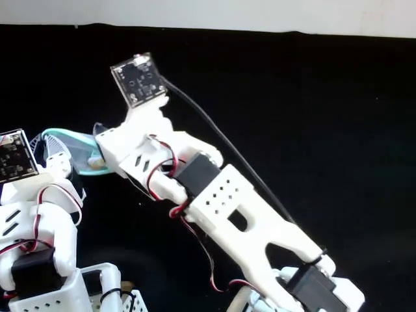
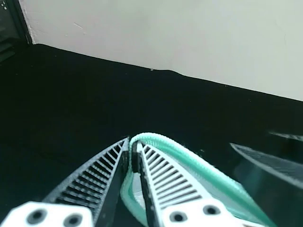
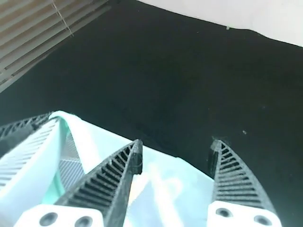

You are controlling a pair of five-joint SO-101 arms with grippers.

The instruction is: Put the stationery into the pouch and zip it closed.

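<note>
You see pouch (image 1: 71, 144) at middle left | left gripper (image 2: 132, 144) pinched tight on its rim | right gripper (image 3: 176, 146) spread wide above it, holding nothing | zip looks undone, contents unclear

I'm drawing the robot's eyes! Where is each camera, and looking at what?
High view: above the table, looking down on both arms and the pouch.
Left wrist view: on that arm, facing the left gripper pinching the pouch.
Right wrist view: on that arm, facing the open right gripper by the pouch.
All share the pouch.
</note>
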